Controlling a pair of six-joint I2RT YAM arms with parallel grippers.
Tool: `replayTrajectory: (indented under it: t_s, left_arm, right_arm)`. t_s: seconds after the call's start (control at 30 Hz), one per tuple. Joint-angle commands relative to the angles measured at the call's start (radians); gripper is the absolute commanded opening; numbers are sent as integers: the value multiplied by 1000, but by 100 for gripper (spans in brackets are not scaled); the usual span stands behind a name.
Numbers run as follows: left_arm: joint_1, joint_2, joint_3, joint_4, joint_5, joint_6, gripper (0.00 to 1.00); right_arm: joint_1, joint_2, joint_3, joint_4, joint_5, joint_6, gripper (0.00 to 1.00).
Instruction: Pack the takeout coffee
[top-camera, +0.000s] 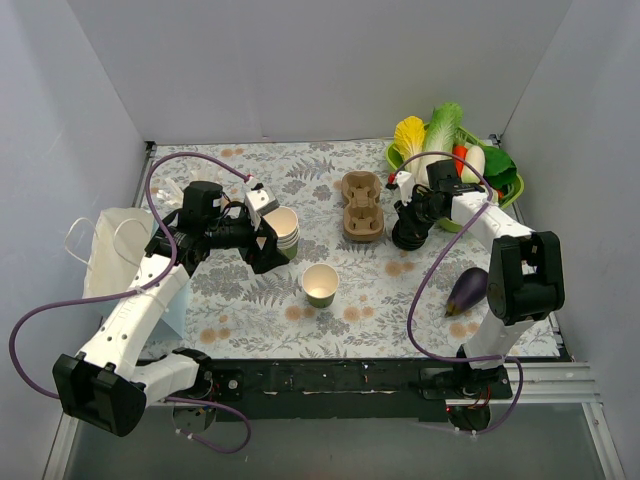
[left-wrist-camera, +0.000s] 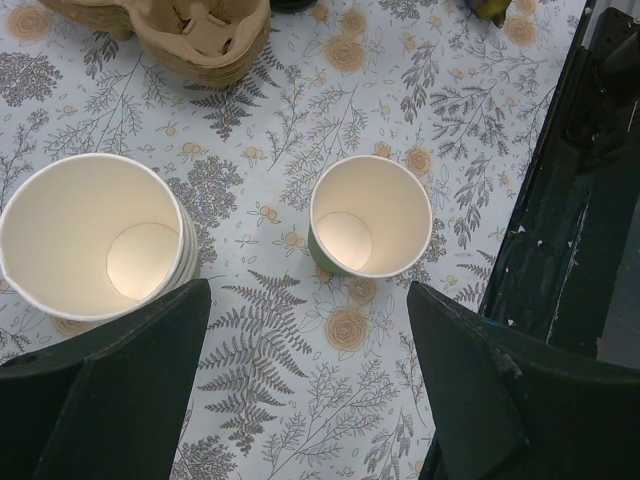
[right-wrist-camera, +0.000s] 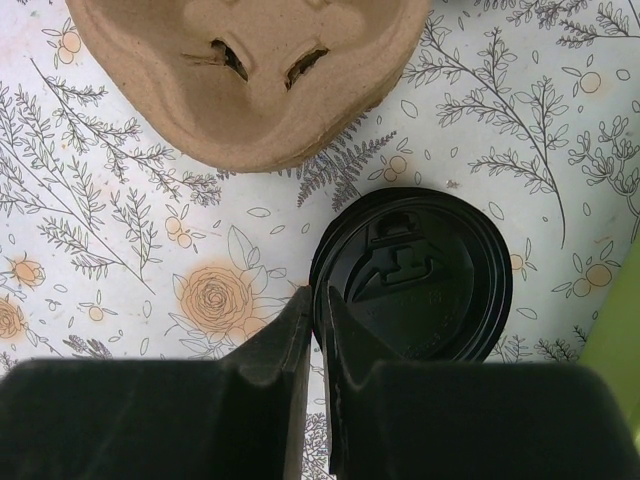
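Hovering over the table, your left hand (left-wrist-camera: 308, 300) is spread wide, with nothing between its fingers. Just ahead of it stands the paper cup (left-wrist-camera: 370, 215), upright and lidless, its bare cream bottom showing, near the middle front of the table. Beside it, closer to the left finger, is a stack of cups (left-wrist-camera: 90, 235); the top one also shows a bare bottom.

Your right hand (right-wrist-camera: 317, 300) is narrowed to a slit, pinching the rim of a black lid (right-wrist-camera: 420, 270) that lies flat, well apart from the cup. Just beyond the lid sits a brown cardboard carrier stack (top-camera: 362, 208), its wells unfilled. Farther right, a green basket (top-camera: 515, 188) holds leafy and root vegetables, and an eggplant (top-camera: 467, 290) lies loose nearby. A white bag (top-camera: 115, 250) lies at the left edge. The table (top-camera: 250, 320) wears a floral cloth, with plain pale walls around it.
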Motion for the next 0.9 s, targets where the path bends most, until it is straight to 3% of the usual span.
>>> replayTrajectory:
  t_s: [0.0, 0.3, 0.87]
  left_arm:
    - [-5, -13, 14, -1, 23, 1, 80]
    - [-3, -24, 7, -5, 17, 1, 80]
    - [-3, -24, 0, -5, 26, 12, 80]
  right_arm:
    - [-2, 12, 37, -13, -8, 10, 15]
    - [-4, 34, 45, -21, 3, 17, 17]
    - [-4, -44, 80, -68, -2, 27, 3]
